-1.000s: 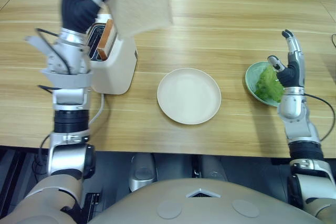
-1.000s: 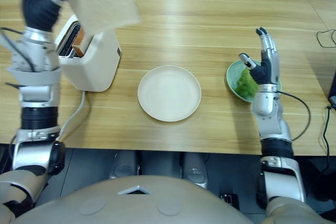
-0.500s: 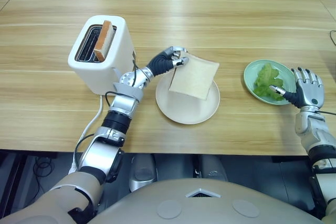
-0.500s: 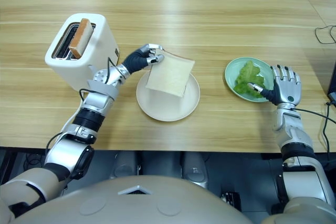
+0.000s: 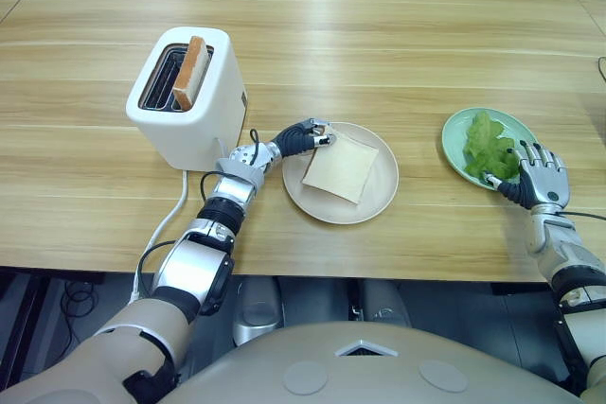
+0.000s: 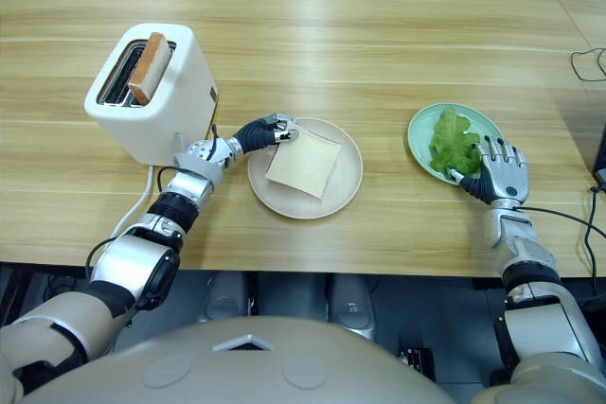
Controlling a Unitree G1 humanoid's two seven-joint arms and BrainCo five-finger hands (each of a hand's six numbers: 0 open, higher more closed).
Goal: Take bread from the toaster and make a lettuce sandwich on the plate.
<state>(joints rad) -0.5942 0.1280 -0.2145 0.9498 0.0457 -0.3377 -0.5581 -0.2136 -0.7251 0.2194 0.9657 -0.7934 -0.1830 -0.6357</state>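
A pale square bread slice [image 5: 341, 166] is held tilted over the cream plate [image 5: 375, 200] at the table's middle. My left hand [image 5: 301, 136] is above the plate's left rim, fingers curled on the slice's far-left corner. The white toaster [image 5: 186, 113] stands to the left with a second, browner slice [image 5: 190, 73] sticking up from a slot. Green lettuce [image 5: 488, 146] lies in a small green dish [image 5: 451, 144] on the right. My right hand [image 5: 535, 173] sits at that dish's near-right edge, fingers spread, its thumb tip touching the lettuce's edge.
The toaster's white cord [image 5: 169, 218] runs off the table's front edge under my left forearm. Bare wooden table [image 5: 379, 35] stretches behind the plate and between plate and dish.
My left hand brought the bread down from above the toaster and is lowering it onto the plate. My right hand dropped from raised over the dish to its near edge.
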